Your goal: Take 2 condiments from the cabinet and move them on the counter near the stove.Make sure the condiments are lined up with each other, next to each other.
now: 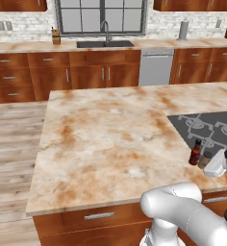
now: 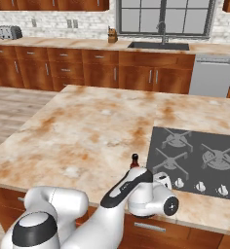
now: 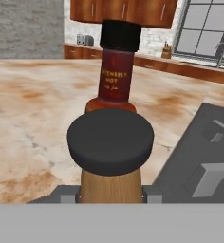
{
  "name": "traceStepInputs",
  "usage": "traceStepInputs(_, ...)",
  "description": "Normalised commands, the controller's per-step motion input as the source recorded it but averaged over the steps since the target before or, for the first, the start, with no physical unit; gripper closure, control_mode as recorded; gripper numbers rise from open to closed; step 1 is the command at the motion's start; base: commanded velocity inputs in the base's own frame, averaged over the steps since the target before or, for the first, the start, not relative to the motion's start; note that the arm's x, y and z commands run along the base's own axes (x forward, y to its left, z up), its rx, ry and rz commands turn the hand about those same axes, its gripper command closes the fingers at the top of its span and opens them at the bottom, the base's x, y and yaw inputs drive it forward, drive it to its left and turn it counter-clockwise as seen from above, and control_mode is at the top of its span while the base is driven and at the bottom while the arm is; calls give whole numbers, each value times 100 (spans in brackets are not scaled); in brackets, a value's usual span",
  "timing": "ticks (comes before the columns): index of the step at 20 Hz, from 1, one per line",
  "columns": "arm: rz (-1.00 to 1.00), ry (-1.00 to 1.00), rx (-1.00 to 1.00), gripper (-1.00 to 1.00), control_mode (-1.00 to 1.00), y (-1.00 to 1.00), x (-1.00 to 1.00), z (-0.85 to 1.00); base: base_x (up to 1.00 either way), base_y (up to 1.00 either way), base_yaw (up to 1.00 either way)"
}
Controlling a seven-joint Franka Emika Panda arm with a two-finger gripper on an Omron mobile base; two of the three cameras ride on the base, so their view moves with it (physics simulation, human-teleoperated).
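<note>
Our gripper [image 3: 111, 194] is clamped on the upright tan shaker [image 3: 111, 182], low over the counter [image 1: 101, 139]. Directly beyond it — touching or nearly so — stands the red sauce bottle [image 3: 115, 76], beside the stove [image 2: 200, 160].

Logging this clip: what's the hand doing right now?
Hand: shut on the shaker, which stands by the bottle on the counter.

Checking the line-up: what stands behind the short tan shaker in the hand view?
The slim dark red sauce bottle stands right behind the short tan shaker; the shaker's dark top covers the bottle's base.
</note>
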Motion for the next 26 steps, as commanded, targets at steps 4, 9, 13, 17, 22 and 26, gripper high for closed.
traceStepInputs(4, 0, 0, 0, 100, -100, 0, 6, -6, 0, 0, 0)
traceStepInputs(9, 0, 0, 0, 100, -100, 0, 0, -10, 0, 0, 0)
traceStepInputs(13, 0, 0, 0, 100, -100, 0, 1, -8, 0, 0, 0)
traceStepInputs(17, 0, 9, 0, 100, -100, 6, 6, 0, 0, 0, 0)
traceStepInputs(22, 0, 5, 0, 100, -100, 13, 10, 0, 0, 0, 0)
traceStepInputs(26, 0, 0, 0, 100, -100, 12, 5, -7, 0, 0, 0)
